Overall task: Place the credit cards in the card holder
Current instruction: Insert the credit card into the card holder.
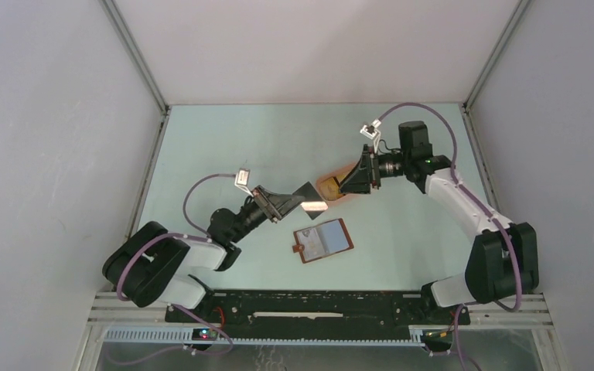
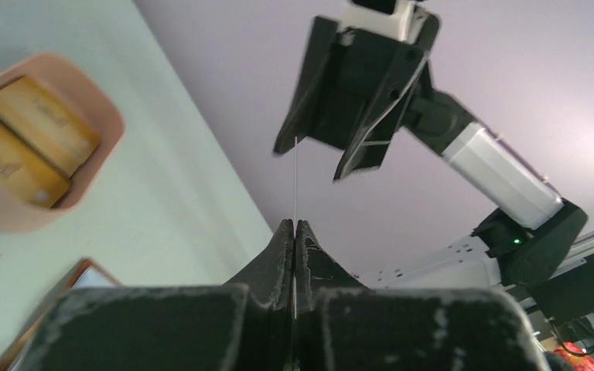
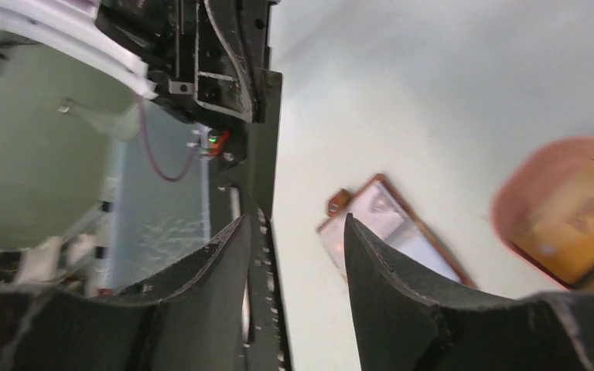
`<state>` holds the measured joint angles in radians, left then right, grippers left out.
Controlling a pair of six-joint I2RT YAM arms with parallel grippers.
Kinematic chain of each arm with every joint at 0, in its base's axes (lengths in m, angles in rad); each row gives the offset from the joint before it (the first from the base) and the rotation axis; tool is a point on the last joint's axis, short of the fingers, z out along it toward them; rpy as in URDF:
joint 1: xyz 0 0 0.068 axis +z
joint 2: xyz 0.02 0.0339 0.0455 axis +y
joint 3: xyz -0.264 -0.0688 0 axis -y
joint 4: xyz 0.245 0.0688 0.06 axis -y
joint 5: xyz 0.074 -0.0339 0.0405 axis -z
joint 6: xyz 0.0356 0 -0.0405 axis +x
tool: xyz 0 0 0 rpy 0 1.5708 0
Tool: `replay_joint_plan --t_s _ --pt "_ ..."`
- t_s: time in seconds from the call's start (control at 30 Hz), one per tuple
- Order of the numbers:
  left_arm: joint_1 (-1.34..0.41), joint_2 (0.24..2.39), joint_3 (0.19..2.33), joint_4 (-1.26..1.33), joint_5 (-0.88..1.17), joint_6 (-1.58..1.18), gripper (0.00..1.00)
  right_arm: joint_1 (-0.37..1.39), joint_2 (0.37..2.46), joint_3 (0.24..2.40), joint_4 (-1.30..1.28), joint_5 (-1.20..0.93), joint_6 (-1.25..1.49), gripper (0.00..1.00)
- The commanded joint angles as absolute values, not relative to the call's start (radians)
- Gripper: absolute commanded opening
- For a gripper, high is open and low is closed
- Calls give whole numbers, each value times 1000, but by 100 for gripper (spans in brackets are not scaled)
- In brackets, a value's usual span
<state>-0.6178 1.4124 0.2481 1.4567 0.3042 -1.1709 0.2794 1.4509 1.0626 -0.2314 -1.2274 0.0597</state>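
The credit cards [image 2: 39, 124] lie in the tray [image 2: 11, 216]; the tray sits just behind the card holder [image 1: 323, 240].

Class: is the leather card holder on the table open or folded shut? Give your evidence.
Open. The card holder lies spread flat, both halves side by side, inner pockets facing up.

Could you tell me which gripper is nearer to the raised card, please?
Left. The left gripper is shut on the card, clamping its near edge. The right gripper stands open near the card's far edge, not touching it.
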Motion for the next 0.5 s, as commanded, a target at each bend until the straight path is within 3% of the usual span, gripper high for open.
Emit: replay_joint_plan --t_s 0.0,0.13,0.47 --pt "-589 1402 170 1468 413 -1173 0 263 1366 1110 -557 -1095 -378 56" --pt "-587 1444 123 1400 434 -1200 0 302 1370 1041 -605 -984 -497 50" --pt "-597 1625 129 1393 394 -1239 0 493 1561 1040 -611 -664 -548 12"
